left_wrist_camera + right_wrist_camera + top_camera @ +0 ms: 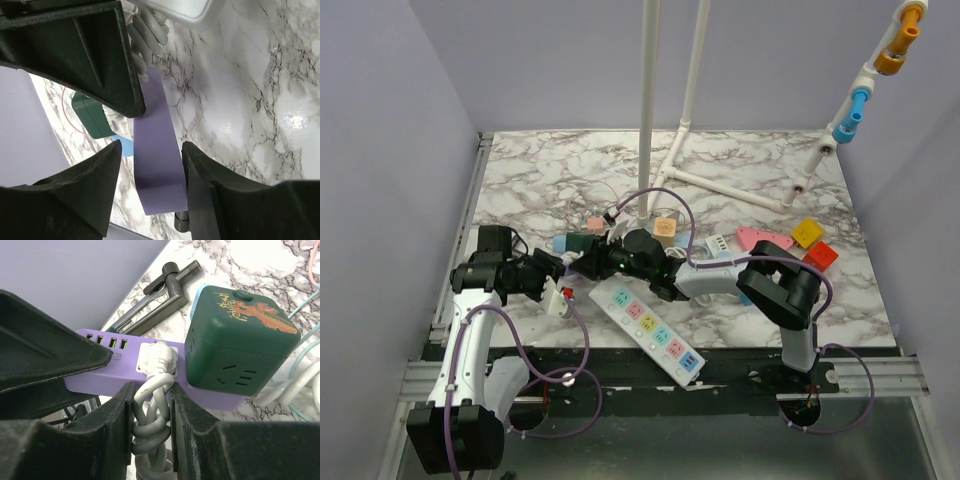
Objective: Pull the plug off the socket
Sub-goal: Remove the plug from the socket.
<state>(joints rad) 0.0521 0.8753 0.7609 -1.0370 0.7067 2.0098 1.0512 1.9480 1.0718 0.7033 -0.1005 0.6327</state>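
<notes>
Right pincer (152,390) pinches limp cord (149,437), rigid plug (157,357) ahead | left pincer (150,150) spread astride strip (155,175) | plug body likely firmer hold

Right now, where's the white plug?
Right wrist view, centre: the white plug sits in the purple power strip, left of the dark green cube socket, its grey cord in the right end effector.

A white power strip (647,325) lies on the marble table (550,170), well apart from a yellow block (807,232) and red block (821,256).
</notes>
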